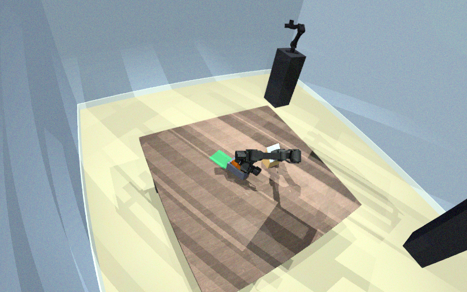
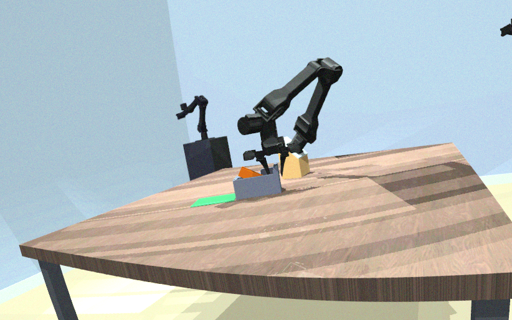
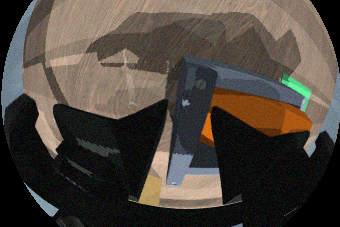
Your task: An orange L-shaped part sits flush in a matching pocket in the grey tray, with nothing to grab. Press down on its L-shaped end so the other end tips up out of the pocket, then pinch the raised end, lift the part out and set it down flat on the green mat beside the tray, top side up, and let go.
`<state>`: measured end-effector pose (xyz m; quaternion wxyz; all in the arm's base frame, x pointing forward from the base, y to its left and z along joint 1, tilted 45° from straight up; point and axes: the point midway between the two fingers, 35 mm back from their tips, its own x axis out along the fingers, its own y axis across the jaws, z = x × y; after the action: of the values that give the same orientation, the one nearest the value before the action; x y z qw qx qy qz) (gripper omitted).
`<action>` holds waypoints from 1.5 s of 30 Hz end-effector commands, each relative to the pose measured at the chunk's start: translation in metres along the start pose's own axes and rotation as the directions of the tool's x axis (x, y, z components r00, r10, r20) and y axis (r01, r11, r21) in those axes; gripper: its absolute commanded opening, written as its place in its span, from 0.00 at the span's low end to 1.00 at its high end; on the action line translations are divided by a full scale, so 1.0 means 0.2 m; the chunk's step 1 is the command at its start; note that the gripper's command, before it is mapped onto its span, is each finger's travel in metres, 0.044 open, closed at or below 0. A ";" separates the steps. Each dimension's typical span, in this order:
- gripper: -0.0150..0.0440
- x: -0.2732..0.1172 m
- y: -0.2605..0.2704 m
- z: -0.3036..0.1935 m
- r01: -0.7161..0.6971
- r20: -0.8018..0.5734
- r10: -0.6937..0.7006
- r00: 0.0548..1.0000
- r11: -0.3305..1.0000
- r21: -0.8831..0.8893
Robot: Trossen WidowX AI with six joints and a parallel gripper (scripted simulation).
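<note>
The orange part [image 1: 235, 164] [image 2: 248, 172] [image 3: 255, 108] sits tilted in the pocket of the grey tray [image 1: 237, 171] [image 2: 258, 187] [image 3: 250, 82]. Its end toward the green mat [image 1: 219, 158] [image 2: 212, 200] [image 3: 298, 90] stands up above the tray rim; its other end is down inside, largely hidden by a finger. My gripper [image 2: 274, 174] [image 3: 190, 108] is partly open with nothing pinched. One finger reaches down into the tray over the part's low end; the other is outside, past the tray's end wall. Contact at the fingertip is hidden. The mat lies flat beside the tray.
A tan block with a white sloping top [image 1: 271, 162] [image 2: 296, 167] stands behind the tray, close to the arm's base. The wooden table [image 1: 213, 210] [image 2: 250, 238] carries everything. Two black pedestals [image 1: 285, 76] [image 2: 207, 157] with small arms stand beyond the table.
</note>
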<state>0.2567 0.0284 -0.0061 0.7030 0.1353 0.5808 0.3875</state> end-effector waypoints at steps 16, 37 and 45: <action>0.56 0.06 0.00 -0.01 -0.007 -0.006 0.007 1.000 1.000 0.008; 0.56 -0.12 0.03 0.00 0.000 -0.008 0.000 1.000 1.000 0.009; 0.56 -0.49 0.00 -0.01 -0.003 -0.009 0.004 1.000 1.000 0.009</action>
<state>0.2563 -0.0364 0.0566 0.7052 0.1383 0.5818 0.3809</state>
